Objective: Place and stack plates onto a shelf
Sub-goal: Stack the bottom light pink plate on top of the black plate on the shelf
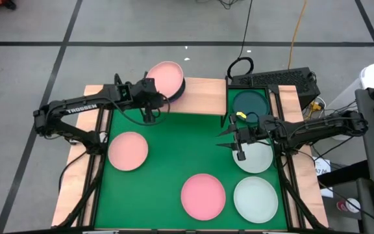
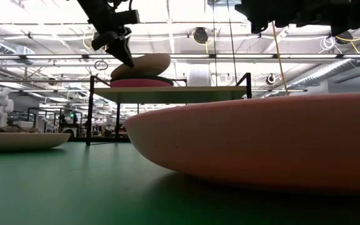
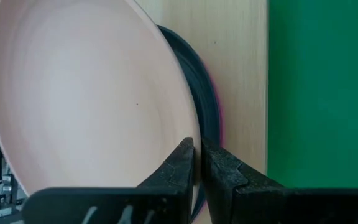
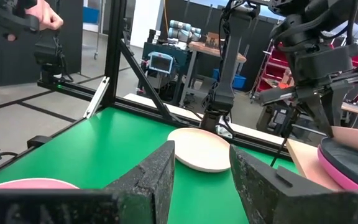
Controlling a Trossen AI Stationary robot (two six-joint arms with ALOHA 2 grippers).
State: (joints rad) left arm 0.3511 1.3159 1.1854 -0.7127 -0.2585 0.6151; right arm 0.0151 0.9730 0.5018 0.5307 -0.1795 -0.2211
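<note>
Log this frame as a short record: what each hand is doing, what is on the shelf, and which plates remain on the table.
left hand: at the shelf's left end, shut on the rim of the pale pink plate, which sits tilted on the stack
right hand: open, holding nothing, above the table beside the mint plate
shelf: stack at left with a hot pink plate under the tilted one; dark plate between them
table: salmon plate, pink plate, white plate, teal plate, and the mint plate
</note>
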